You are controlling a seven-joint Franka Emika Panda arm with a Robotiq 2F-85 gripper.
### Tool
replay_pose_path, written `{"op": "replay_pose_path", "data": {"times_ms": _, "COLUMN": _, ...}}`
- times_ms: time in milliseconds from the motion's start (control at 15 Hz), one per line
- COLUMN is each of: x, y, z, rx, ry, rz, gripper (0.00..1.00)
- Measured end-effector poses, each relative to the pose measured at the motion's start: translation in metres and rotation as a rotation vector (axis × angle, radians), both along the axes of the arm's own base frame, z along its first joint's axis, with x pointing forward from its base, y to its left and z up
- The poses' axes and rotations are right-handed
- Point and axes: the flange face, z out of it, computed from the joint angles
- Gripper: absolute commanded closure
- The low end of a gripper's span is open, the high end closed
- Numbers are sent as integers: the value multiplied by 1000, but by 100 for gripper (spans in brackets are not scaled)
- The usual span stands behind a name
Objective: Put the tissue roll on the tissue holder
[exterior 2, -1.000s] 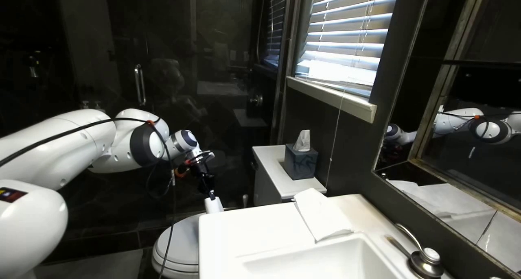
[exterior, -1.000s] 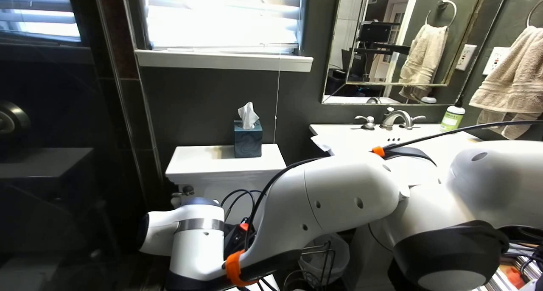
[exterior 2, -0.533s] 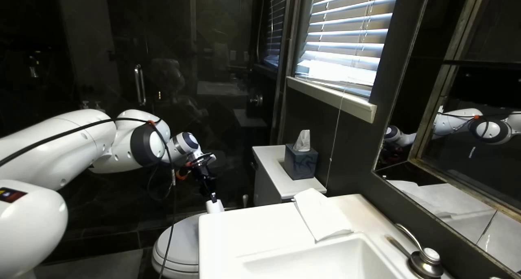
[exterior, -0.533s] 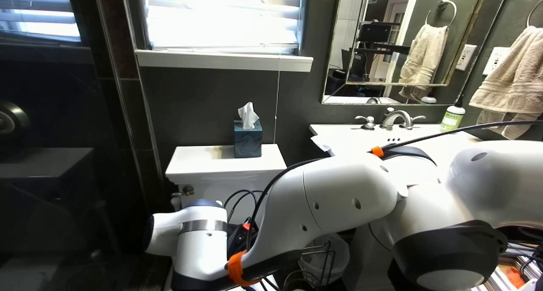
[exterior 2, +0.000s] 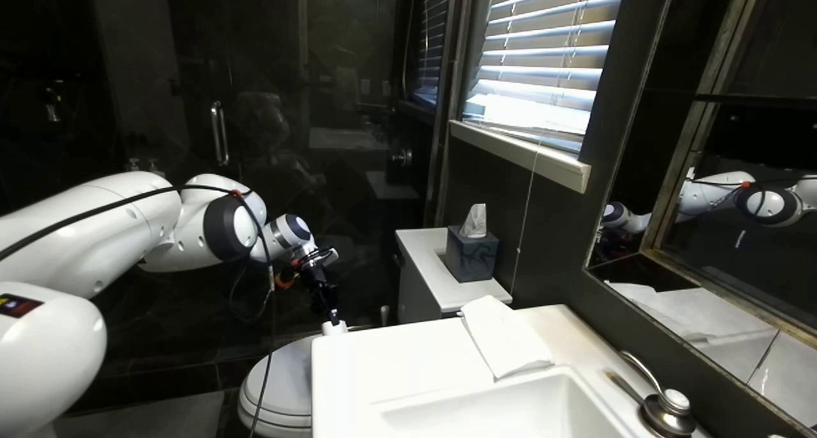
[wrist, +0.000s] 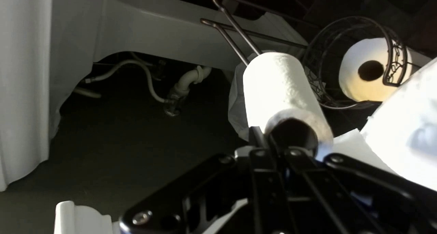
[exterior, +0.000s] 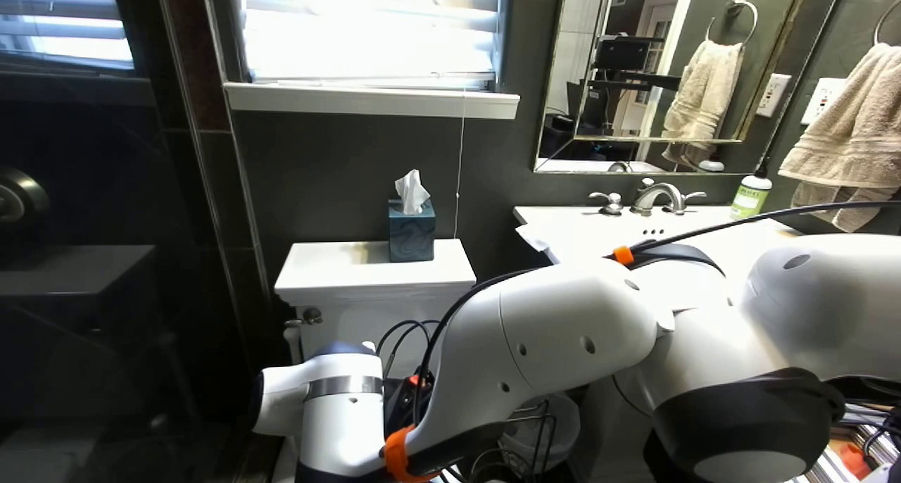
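Note:
My gripper (wrist: 266, 138) is shut on the near rim of the white tissue roll (wrist: 280, 84). One finger lies along the roll's outside, while the other reaches into its dark core. In an exterior view the roll (exterior 2: 333, 328) tilts below the black gripper (exterior 2: 333, 311), above the toilet lid; the counter hides its lower part. The tissue holder (wrist: 235, 27) is a dark wire stand with two parallel bars, partly hidden behind the roll's far end. Whether roll and bars touch, I cannot tell. An exterior view shows the holder (exterior: 545, 434) low, partly behind the arm.
Another roll (wrist: 351, 70) sits in the wire basket (wrist: 322, 43) beside the bars. White sink furniture (wrist: 27, 73) and pipes (wrist: 182, 80) are at the wrist view's left. A dark tissue box (exterior: 412, 236) stands on the toilet tank (exterior: 331, 265). A waste bin (exterior: 563, 423) is near the holder.
In an exterior view the wrist has shifted right and slightly downward. The gripper and the roll have sunk a little, and the grip stays the same.

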Motion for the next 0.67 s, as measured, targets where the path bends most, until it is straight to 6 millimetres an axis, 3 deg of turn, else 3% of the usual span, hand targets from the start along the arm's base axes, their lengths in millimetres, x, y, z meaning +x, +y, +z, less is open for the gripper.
{"op": "replay_pose_path", "data": {"times_ms": 667, "x": -27, "y": -7, "z": -31, "rx": 7, "ry": 122, "rz": 20, "gripper": 99}}
